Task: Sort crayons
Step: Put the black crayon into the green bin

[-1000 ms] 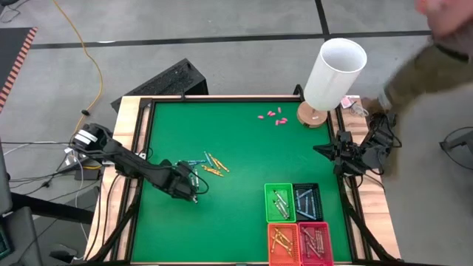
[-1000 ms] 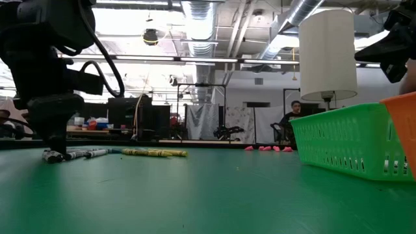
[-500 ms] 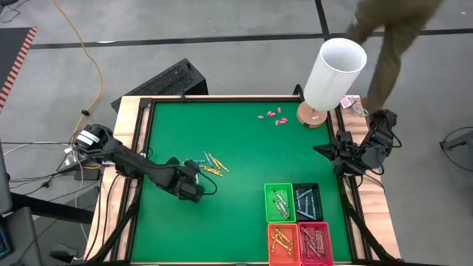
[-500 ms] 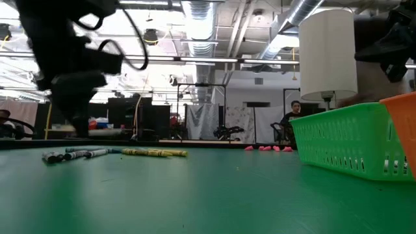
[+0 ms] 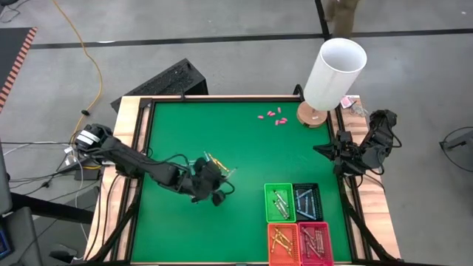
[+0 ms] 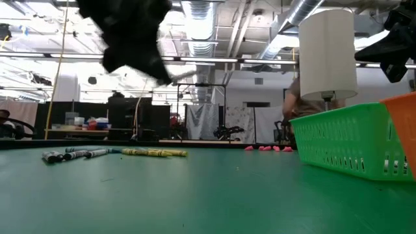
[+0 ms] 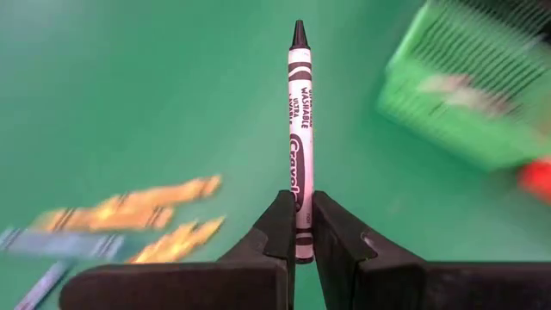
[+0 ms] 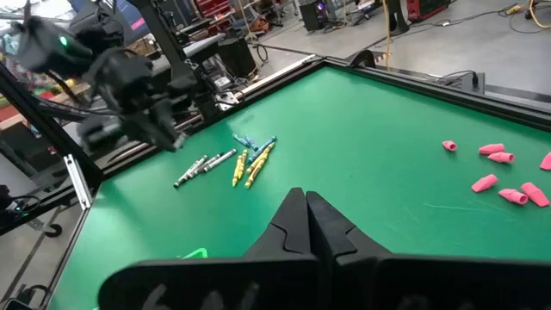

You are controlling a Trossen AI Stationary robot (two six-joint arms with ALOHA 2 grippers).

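My left gripper had its jaws clamped on a white crayon, raised above the green mat between the loose crayons and the green bin. My right gripper sat closed at the table's right edge.

Bright overhead ceiling lights, motion-blurred left arm, smeared green basket
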